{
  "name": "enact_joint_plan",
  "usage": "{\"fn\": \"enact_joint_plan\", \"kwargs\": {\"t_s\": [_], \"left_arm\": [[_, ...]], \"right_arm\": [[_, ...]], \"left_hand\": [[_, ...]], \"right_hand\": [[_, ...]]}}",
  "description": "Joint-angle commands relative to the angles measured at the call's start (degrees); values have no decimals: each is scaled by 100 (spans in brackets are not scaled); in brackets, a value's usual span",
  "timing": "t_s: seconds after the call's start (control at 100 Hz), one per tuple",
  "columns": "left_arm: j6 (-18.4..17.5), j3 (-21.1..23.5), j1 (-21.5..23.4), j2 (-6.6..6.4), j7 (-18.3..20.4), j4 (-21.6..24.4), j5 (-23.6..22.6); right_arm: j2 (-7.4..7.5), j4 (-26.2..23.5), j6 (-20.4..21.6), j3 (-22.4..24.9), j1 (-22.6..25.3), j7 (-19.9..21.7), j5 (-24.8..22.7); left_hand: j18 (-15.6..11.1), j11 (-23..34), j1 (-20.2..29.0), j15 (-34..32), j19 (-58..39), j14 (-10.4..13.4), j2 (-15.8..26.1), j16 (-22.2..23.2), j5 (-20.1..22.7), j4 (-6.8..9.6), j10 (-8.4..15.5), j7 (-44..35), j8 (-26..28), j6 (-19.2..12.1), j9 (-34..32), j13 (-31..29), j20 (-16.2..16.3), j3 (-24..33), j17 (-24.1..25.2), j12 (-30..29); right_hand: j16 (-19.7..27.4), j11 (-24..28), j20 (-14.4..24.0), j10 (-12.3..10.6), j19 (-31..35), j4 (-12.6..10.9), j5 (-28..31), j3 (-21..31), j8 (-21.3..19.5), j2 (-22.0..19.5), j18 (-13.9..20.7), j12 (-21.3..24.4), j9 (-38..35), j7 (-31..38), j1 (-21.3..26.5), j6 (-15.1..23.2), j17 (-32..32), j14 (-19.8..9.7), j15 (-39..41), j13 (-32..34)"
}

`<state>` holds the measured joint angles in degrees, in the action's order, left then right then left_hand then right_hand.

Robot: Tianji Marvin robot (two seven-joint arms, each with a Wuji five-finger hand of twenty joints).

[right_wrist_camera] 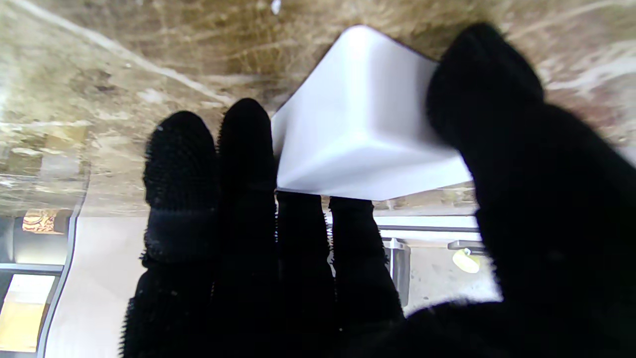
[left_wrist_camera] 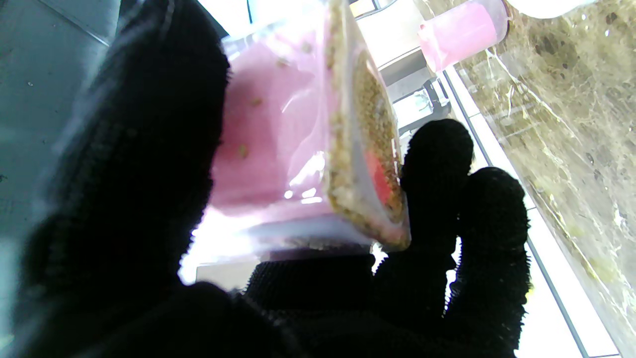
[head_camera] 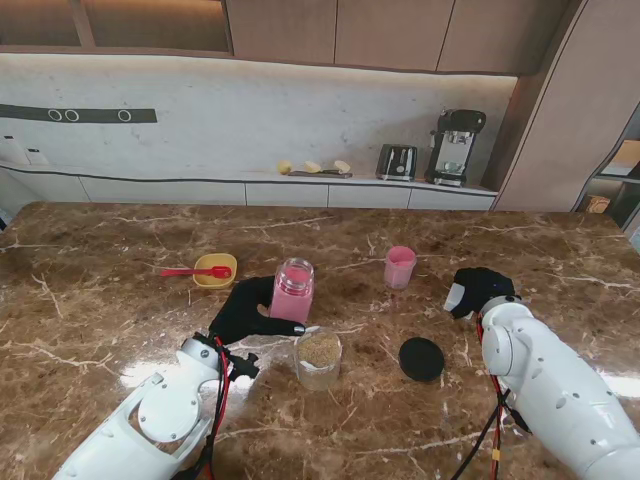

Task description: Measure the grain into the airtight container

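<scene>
No pouring is under way: our left robot hand (head_camera: 250, 312) grips a pink jar beside the open tub of grain, our right robot hand (head_camera: 478, 291) pinches a white block (right_wrist_camera: 365, 119), and next we judge the next small move.

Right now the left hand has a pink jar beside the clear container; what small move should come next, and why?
Probably keep it upright. The left hand holds a pink jar about upright just behind the open clear container, which already holds grain. The left wrist view shows grain still clinging inside the jar. The right hand holds a white block aside.
</scene>
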<state>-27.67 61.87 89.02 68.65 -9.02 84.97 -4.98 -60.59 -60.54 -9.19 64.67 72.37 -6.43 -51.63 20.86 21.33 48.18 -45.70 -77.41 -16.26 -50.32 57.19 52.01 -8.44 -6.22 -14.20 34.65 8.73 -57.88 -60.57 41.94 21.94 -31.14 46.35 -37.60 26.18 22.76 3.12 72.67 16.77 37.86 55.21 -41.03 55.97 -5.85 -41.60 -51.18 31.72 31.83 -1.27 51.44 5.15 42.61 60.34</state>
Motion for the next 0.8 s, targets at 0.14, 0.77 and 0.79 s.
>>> {"fn": "enact_joint_plan", "kwargs": {"t_s": [0.14,0.77,0.79], "left_arm": [[25,-25,5,-4,-2,22,-12],[64,-85,-48,-14,55,48,-8],[62,-88,-51,-14,57,49,-7]], "right_arm": [[34,51,89,2,120,279,-118],[-9,-1422,735,1232,743,689,32],[-4,-1560,771,1302,787,799,52]], "left_hand": [[-128,976,1320,-65,-57,403,2578,60,920,-22,1077,-4007,-30,-2194,-713,-26,85,2954,92,238],[-142,960,1307,-57,-64,425,2567,52,899,-33,1086,-3996,-28,-2200,-719,-34,78,2950,78,245],[-144,960,1309,-59,-64,421,2566,53,900,-33,1085,-3996,-28,-2200,-723,-39,77,2951,78,246]], "right_hand": [[271,141,-123,-364,-27,-189,529,696,205,-454,164,203,-825,553,908,554,-65,-249,-532,183],[200,12,-135,-348,196,-182,604,603,1043,-789,97,73,-1389,1798,913,734,67,-219,-364,430],[204,1,-136,-341,188,-183,600,602,1055,-800,91,80,-1380,1785,903,722,54,-221,-373,419]]}}
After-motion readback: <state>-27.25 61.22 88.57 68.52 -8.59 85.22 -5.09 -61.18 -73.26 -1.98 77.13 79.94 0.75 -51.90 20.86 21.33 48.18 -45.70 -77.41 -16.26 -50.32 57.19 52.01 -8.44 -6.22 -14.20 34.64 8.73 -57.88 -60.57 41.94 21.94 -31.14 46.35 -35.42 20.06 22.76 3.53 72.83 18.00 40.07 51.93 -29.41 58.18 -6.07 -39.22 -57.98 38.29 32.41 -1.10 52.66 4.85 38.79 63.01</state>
